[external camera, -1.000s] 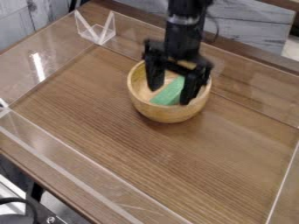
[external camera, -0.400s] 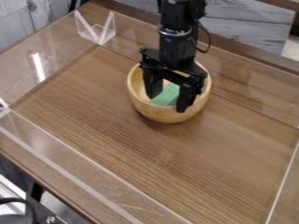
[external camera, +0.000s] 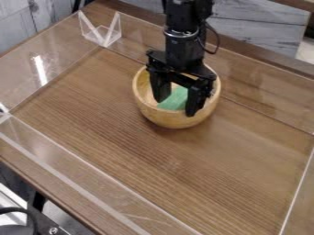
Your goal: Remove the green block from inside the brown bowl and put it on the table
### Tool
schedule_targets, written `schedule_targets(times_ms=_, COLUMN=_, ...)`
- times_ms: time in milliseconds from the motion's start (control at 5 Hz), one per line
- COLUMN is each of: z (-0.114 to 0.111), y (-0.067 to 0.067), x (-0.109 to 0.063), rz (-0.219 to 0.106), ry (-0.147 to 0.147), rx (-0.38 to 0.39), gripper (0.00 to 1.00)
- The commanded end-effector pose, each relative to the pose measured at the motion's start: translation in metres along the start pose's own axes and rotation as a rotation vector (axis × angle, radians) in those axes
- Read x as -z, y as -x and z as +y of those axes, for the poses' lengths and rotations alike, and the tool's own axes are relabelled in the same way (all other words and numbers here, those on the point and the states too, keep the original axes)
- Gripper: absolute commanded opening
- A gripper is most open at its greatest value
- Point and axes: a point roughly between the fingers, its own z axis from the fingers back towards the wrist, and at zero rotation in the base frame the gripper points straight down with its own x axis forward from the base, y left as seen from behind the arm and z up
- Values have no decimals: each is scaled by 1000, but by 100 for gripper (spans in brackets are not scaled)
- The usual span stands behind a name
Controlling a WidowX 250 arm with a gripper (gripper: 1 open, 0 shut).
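The claw (external camera: 182, 95) hangs straight down into the brown bowl (external camera: 160, 114), its two black fingers (external camera: 160, 87) spread wide, one on each side of the green block (external camera: 182, 97). The block lies inside the bowl, on the pale inner floor, and only a strip of its mint green shows between the fingers; its edges are covered by the black metal, so whether either fingertip touches it cannot be told. The far wall of the bowl is hidden behind the arm too. The bowl sits on the table (external camera: 147, 174), toward the far side, dark wood grain all round it. The arm's upper part runs out of the top of the picture. Clear acrylic walls (external camera: 98, 30) edge the table, faint and glary, hard to trace along the near side.
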Motion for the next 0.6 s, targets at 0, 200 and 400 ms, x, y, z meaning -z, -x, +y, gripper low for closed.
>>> schedule_targets(times_ms=0, z=10, y=-3, x=-12, rz=-60, ry=-9, rx=-22, gripper=100)
schedule_targets(times_ms=200, z=11, y=-5, x=-9, rz=-67, ry=-7, rx=-26, gripper=100)
schedule_targets(times_ms=400, z=13, y=-6, x=-5, rz=-72, ry=-5, rx=-29, gripper=100)
